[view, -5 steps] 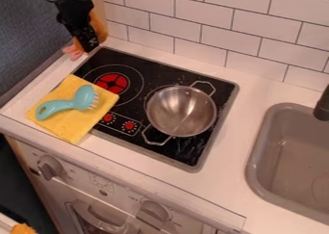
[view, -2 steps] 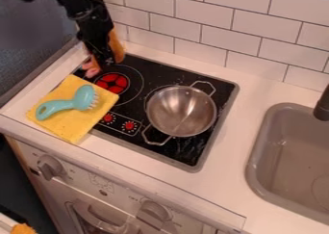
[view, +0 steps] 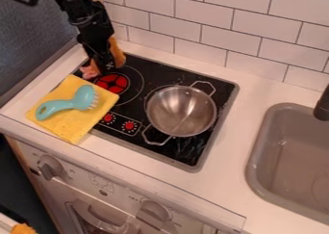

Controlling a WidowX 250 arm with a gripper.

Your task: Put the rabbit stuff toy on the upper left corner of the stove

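The hand [view: 108, 68] points down over the upper left corner of the stove [view: 151, 67], closed on the rabbit toy [view: 118, 51]; how wide its fingers stand around the toy cannot be made out. Orange plush shows behind and to the right of the hand, and a pink part pokes out at its lower left. Whether the toy touches the stove top cannot be told.

Just below the hand in the view is a round red burner mark [view: 113, 84]. Below that and to the left, a yellow cloth [view: 80, 122] overlaps the stove's left edge, with a turquoise brush [view: 59, 106] lying on it, bristles facing right. To the lower right of the hand, well apart from it, a two-handled metal pot [view: 182, 110] sits on the stove. Neither pot nor brush lies directly under the hand.

The white tabletop [view: 257, 86] runs around the stove, and a grey sink [view: 257, 146] is set into it far to the right of the hand, with a black faucet [view: 322, 106] at its edge. Behind rises a wall of white tiles [view: 212, 16]; left of the hand is a dark grey-blue panel [view: 32, 31]. Well below, the front carries knobs [view: 50, 167].
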